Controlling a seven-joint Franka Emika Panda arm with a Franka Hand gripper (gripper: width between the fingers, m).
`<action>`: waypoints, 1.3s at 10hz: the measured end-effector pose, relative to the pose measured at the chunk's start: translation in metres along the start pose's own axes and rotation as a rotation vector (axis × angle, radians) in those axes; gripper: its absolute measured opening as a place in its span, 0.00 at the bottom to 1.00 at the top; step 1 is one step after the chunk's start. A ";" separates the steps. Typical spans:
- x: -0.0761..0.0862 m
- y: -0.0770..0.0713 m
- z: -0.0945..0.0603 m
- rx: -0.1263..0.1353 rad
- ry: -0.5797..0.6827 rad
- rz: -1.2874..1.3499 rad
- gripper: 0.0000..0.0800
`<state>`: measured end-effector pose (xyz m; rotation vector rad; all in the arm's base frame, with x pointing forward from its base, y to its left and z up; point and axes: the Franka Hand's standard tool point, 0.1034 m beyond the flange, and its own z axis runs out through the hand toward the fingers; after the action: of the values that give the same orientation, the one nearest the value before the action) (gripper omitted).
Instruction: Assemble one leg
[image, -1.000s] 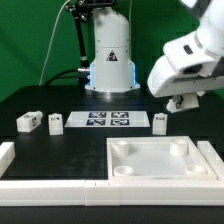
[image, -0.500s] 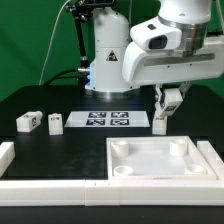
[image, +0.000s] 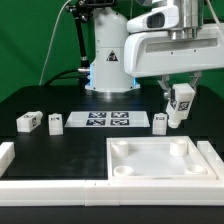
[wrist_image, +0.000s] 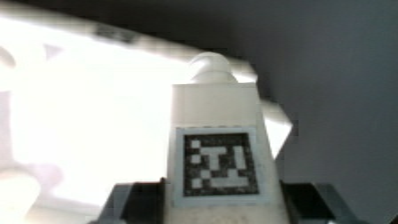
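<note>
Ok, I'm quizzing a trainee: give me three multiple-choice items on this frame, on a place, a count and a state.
1. The marker board lies: A) on the table, between loose legs; B) upon a leg; C) off the table.
2. Loose legs on the table: A) one; B) three; C) five.
3. The gripper is: A) open; B) shut on the leg; C) unseen.
Answers: A, legs flank it; B, two on the exterior view's left, one right; B, the wrist view shows fingers clamping it.

The arm (image: 170, 45) has glossy white, rounded shells. Its white base column (image: 108, 50) carries a black triangle label (image: 112, 58) above a blue glow. The end effector (image: 180, 100) has dark fingers (wrist_image: 139, 198).
</note>
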<state>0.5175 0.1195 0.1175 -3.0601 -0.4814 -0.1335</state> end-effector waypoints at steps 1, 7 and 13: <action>0.022 0.000 -0.006 0.003 0.007 0.019 0.36; 0.032 0.000 -0.006 0.005 0.013 0.020 0.36; 0.123 -0.001 -0.024 0.029 0.062 -0.022 0.36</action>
<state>0.6320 0.1566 0.1529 -3.0127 -0.5093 -0.2193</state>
